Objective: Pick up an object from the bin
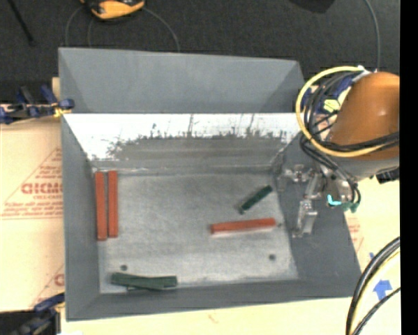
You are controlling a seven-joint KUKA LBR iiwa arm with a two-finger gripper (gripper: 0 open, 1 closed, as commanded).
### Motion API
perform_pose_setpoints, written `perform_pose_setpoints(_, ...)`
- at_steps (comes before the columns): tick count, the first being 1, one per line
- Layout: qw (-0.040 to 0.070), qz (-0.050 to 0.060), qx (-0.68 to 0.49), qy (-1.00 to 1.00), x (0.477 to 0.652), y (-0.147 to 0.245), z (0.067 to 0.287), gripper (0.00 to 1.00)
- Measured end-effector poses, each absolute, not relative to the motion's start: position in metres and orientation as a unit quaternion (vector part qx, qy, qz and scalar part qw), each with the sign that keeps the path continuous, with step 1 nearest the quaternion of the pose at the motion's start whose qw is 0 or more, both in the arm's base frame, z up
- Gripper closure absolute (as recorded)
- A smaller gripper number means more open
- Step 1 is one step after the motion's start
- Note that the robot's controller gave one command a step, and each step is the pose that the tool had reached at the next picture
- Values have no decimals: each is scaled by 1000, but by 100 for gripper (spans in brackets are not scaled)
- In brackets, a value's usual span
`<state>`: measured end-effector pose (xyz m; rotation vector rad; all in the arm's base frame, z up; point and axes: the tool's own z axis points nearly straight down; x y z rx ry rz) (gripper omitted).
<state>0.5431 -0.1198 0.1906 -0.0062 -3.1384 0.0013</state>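
Red bar [242, 227]: laid flat on the bin floor, right of the middle, lengthwise from left to right; as the thing nearest the gripper [303, 227], it is taken as the likeliest pick.
Handling: judged stiff and light. Its straight, smooth sides may slip, and nothing fragile is suggested.
Where to take hold: across the narrow width, near the middle of the length, so that it is kept level when lifted.
Gripper position: low against the bin's right wall, just beside the bar's right end and not over it.
Gripper state: nothing is seen held. Whether it is apart or together cannot be told from this angle.
Bin [195, 89]: grey metal, with sloped walls and a flat floor.
Contents, near: a short green piece [255, 199], dark and tilted, lies just above the red bar and apart from it.
Contents, left: two red bars [106, 204] are set side by side, touching, along the left wall.
Contents, front: a long green piece [143, 281] lies by the front-left corner. It is possibly soft, though this is poorly seen.
Risk: a grip at the bar's right end may be crowded by the wall.
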Motion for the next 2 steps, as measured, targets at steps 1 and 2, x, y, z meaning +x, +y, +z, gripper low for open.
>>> perform_pose_setpoints(1, -2, 1, -1, -1000, 545, -119, 195, 0)
perform_pose_setpoints(2, -6, 2, 18, -1000, 555, -112, 149, 0)
